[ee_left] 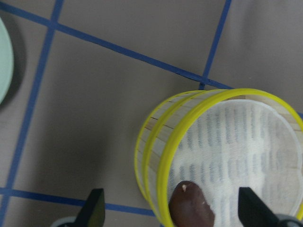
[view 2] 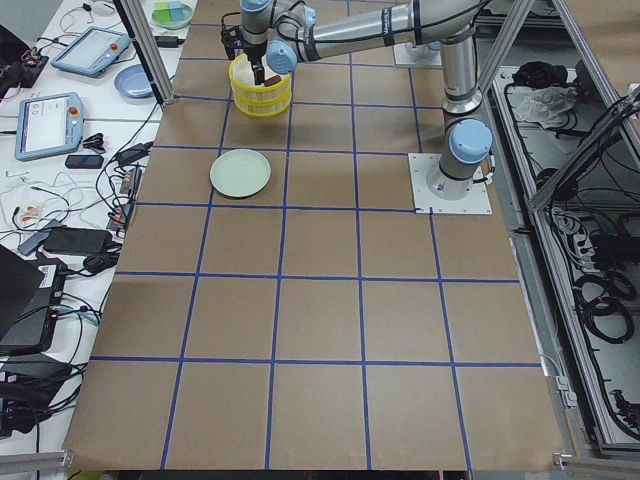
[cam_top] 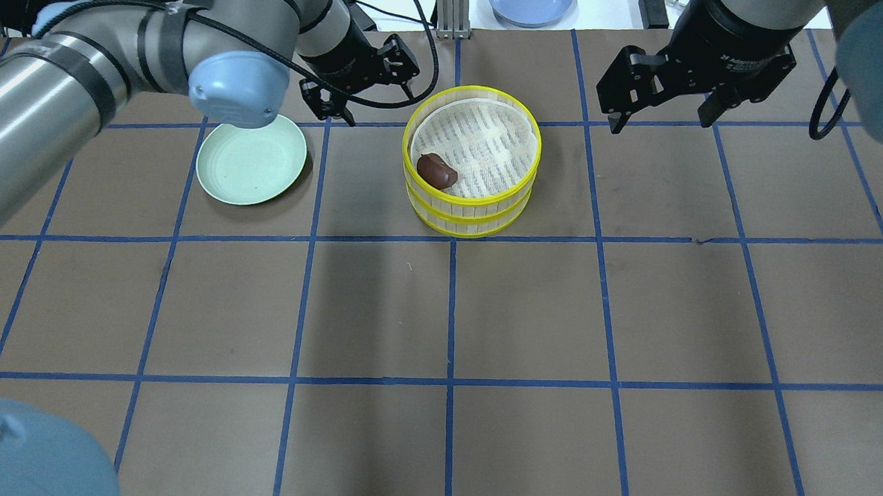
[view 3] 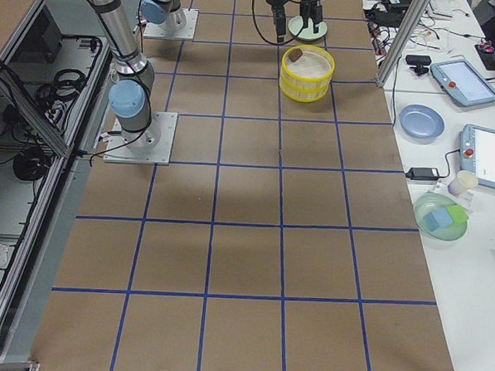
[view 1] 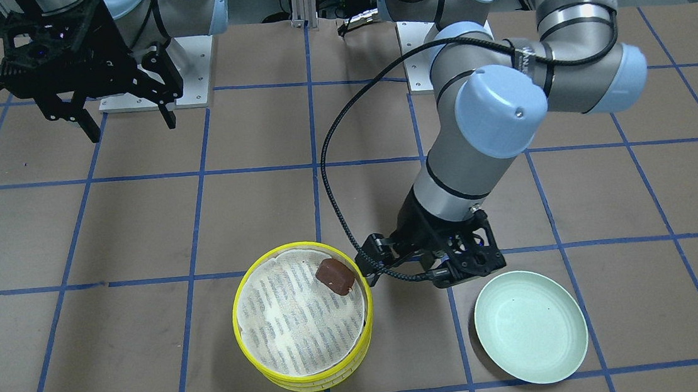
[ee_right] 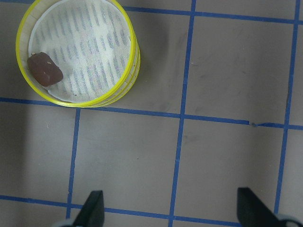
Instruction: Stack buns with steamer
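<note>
Two steamer tiers point(cam_top: 470, 212) stacked on counter point(cam_top: 528, 319); brown bun point(cam_top: 437, 171) in top tier, by rim. L gripper point(cam_top: 372, 102) jaws spread, empty, betw. plate point(cam_top: 251, 159) & steamer. R gripper point(view 1: 133, 131) jaws spread, empty, well apart.

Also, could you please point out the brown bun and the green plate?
brown bun point(cam_top: 437, 171): overhead view, middle of its top.
green plate point(cam_top: 251, 165): overhead view, bare centre of its dish.
</note>
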